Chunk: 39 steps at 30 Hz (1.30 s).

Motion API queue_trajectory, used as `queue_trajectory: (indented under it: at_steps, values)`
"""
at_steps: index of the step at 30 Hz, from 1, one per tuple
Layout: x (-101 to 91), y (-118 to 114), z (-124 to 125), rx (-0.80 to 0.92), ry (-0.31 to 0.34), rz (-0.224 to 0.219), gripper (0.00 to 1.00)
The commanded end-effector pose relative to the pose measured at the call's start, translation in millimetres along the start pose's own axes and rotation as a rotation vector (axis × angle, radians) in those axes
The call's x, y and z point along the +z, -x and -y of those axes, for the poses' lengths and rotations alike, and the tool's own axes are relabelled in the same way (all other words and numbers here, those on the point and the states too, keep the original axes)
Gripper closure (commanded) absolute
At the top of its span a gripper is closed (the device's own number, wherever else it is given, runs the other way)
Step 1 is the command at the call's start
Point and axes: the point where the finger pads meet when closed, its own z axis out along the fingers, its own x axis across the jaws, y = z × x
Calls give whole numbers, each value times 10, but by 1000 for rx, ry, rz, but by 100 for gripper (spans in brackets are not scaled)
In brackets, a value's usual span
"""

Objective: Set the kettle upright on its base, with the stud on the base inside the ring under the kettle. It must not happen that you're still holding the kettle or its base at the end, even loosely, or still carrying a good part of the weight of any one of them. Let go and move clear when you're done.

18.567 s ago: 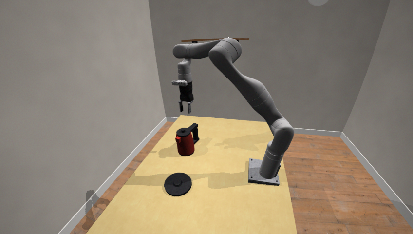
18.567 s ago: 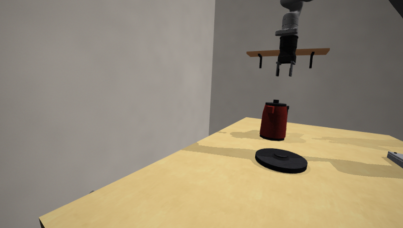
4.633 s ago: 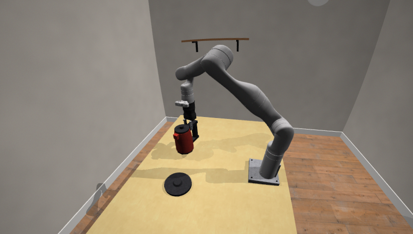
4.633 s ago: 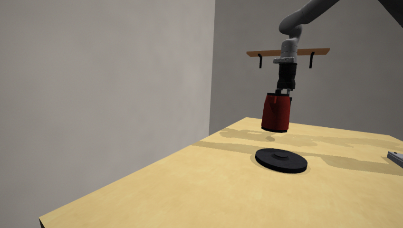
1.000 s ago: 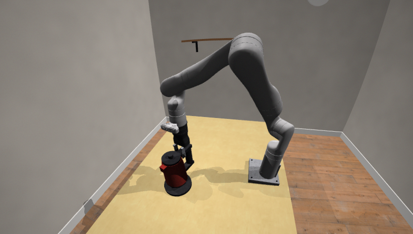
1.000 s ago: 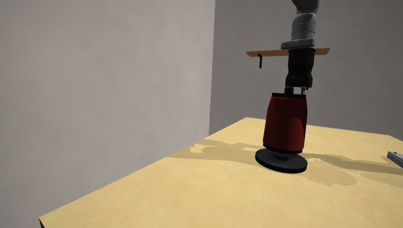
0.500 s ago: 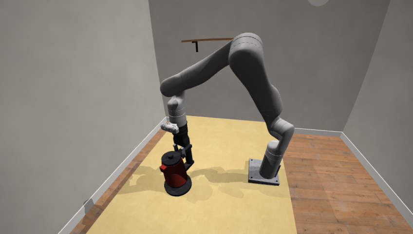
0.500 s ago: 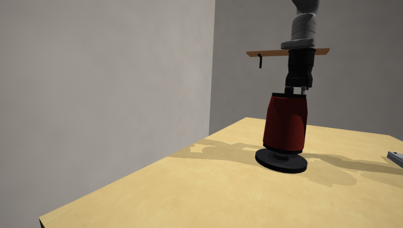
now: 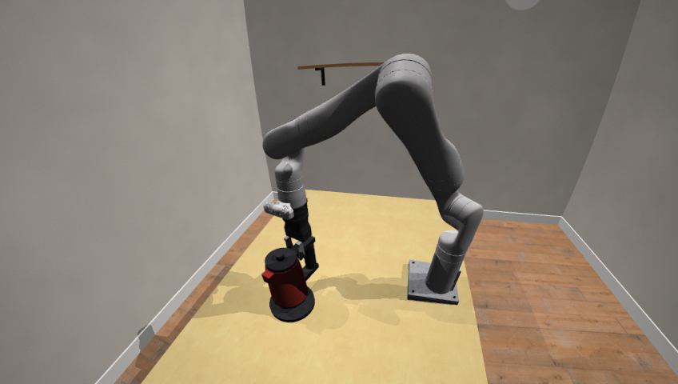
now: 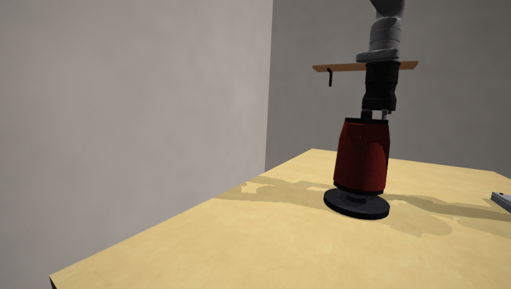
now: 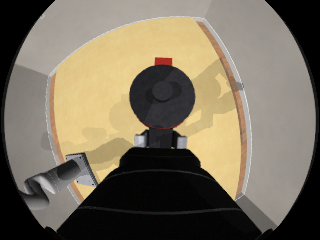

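One kettle (image 10: 361, 157), red with a black lid (image 11: 162, 96), stands over its round black base (image 10: 372, 211) on the counter (image 10: 250, 236), and a sliver of the stud seems to show beneath it, so it may not be fully seated. The gripper (image 9: 304, 254) reaches down from above, its jaws clamped on the handle side of the kettle. It looks rigid and smooth-walled, probably fairly heavy, so the handle is the sound place to hold it. Farther back, a wall shelf (image 10: 337, 67) hangs behind.
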Motion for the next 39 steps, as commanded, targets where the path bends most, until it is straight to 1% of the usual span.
queue_trajectory:
  at_steps: [1,32,39]
  values:
    - [-9,-5,2,0,-1,-2,100]
    - [-5,-5,2,0,-1,-2,100]
    - [78,-5,2,0,-1,-2,100]
